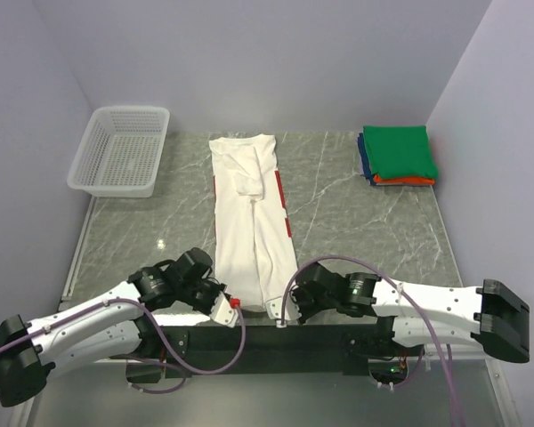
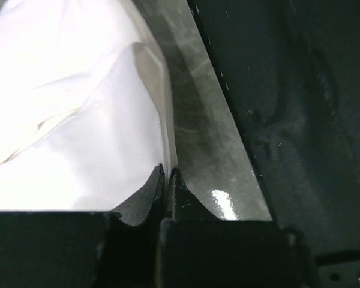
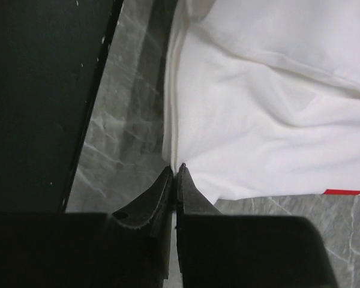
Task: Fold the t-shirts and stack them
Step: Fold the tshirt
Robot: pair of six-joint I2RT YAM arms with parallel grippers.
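Arms (image 1: pixel 89 325) low, jaws pinching white tee (image 1: pixel 249 222)

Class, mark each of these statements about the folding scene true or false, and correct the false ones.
1. The white t-shirt lies as a long strip on the table. True.
2. The mesh basket stands at the table's far right. False: it stands at the far left.
3. A green tee tops the folded stack. True.
4. The left gripper hangs open above the shirt. False: it is shut on the shirt's near edge.
5. The right gripper is shut on the shirt's near edge. True.
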